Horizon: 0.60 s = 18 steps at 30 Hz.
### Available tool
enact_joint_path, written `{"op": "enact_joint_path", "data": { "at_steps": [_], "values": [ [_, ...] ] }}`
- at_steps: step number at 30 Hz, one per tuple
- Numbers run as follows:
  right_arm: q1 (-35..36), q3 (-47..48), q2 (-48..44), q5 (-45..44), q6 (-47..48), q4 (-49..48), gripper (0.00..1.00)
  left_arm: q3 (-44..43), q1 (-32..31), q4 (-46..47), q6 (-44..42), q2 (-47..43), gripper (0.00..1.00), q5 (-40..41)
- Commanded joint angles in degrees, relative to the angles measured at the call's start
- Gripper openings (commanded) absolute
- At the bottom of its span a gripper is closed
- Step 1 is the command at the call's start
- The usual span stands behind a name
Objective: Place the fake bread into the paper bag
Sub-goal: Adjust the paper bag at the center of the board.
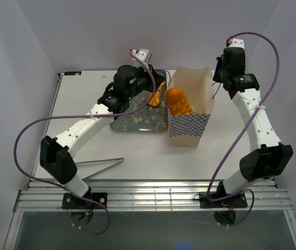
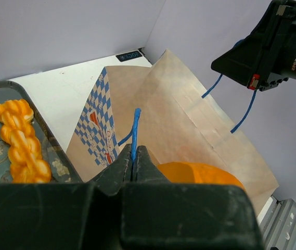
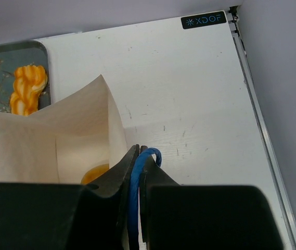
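Partway through the bagging job: a pair of thin metal tongs (image 1: 103, 162) lies unused on the white table (image 1: 153, 156) nearest the arm bases. Beyond it the paper bag (image 1: 189, 127) stands upright with its mouth held wide. The left gripper (image 2: 134, 159) is pinched tight on the left cord handle (image 2: 136, 125). The right gripper (image 3: 139, 156) is likewise pressed together on the right cord handle (image 3: 150, 154), at the bag's opposite side.

One glossy orange toy loaf (image 1: 179, 101) already sits inside the bag. A twisted stick (image 1: 157, 95) waits on the blossom-patterned tray (image 1: 132, 124) just beside the bag, so at least one piece is left to move. With both grippers occupied by the handles, neither appears free to fetch it.

The bag's walls hide the lower part of the loaf, so its exact kind is hard to tell, and they hide whatever may lie beneath it. The left arm covers much of the tray's far half, so whether more pastries sit there cannot be made out.
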<state>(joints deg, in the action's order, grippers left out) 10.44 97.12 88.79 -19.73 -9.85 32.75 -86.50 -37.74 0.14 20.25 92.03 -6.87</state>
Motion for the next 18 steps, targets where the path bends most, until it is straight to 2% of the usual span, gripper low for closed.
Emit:
{"op": "enact_joint_path", "data": {
  "at_steps": [1,8,9,10,11,13,14,17,18],
  "values": [
    [-0.94,2.46,-0.2,-0.4,1.14,-2.08,0.08,0.19,0.38,-1.37,0.32,-2.73,0.0,-0.69],
    [-1.21,-1.23,-2.83,1.44,1.15,-2.25,0.09,1.51,1.08,-1.46,1.55,-3.43,0.0,-1.21],
    [-1.21,-1.67,-3.53,2.23,1.23,-2.34,0.11,1.42,1.09,-1.72,1.63,-3.43,0.03,-1.91],
    [-1.21,-2.46,-3.89,2.67,1.32,-2.34,0.16,1.33,1.17,-1.81,1.72,-3.61,0.09,-2.26],
    [-1.21,-2.81,-4.07,3.28,1.32,-2.26,0.19,1.25,1.17,-1.99,1.81,-3.7,0.24,-2.53],
    [-1.21,-3.43,-5.03,5.66,1.23,-2.17,0.27,1.33,1.17,-2.16,2.07,-4.48,0.43,-2.62],
    [-1.21,-3.6,-5.73,6.62,1.15,-2.08,0.3,1.51,1.17,-2.08,2.33,-4.84,0.61,-2.71],
    [-1.21,-3.43,-6.61,9.61,0.97,-1.73,0.4,1.33,1.17,-3.13,2.69,-6.42,0.77,-1.31],
    [-1.21,-3.26,-7.14,10.84,0.88,-1.55,0.43,0.81,1.26,-4.61,3.21,-6.95,0.9,-0.43]
  ]
}}
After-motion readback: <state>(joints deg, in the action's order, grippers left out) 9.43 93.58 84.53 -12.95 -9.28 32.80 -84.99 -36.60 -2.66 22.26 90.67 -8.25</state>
